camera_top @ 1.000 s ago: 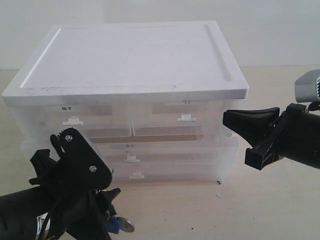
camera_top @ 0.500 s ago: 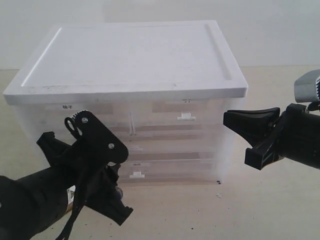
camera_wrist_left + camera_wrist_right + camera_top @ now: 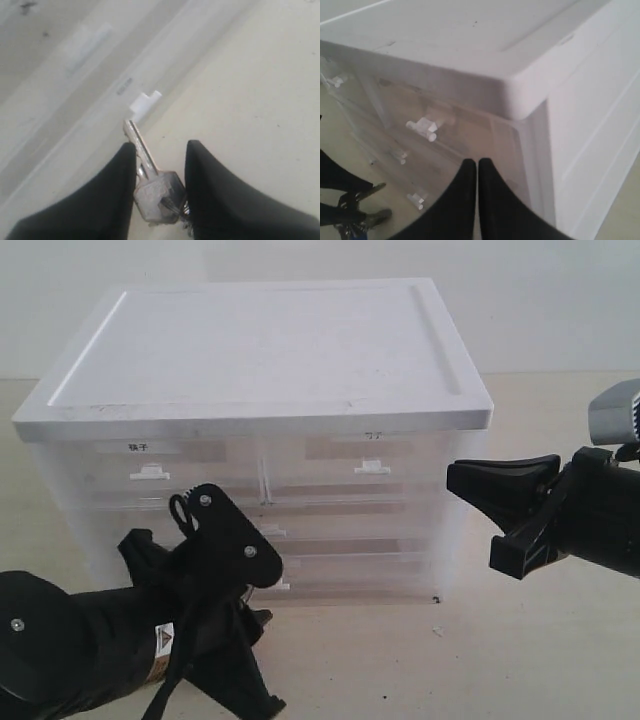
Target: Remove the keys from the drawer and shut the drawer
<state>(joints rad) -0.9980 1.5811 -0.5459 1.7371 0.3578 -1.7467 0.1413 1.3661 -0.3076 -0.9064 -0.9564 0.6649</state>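
Keys point(image 3: 155, 195) sit clamped in the left claw point(image 3: 160, 148), low in front of the cabinet point(image 3: 260, 350). Behind them the middle drawer point(image 3: 350, 525) looks flush, though clear plastic makes that hard to judge. Beside the cabinet the right claw point(image 3: 478, 172) hovers, tips together. Both steps seem done; next, set the keys down.

Bright, flat, washed-out light, faint shadows; keys point(image 3: 152, 192) soft, perhaps slightly out of focus up close.

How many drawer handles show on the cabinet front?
4: top-left handle, top-right handle, middle-tier handle just above the left arm, bottom-tier handle partly hidden behind it.
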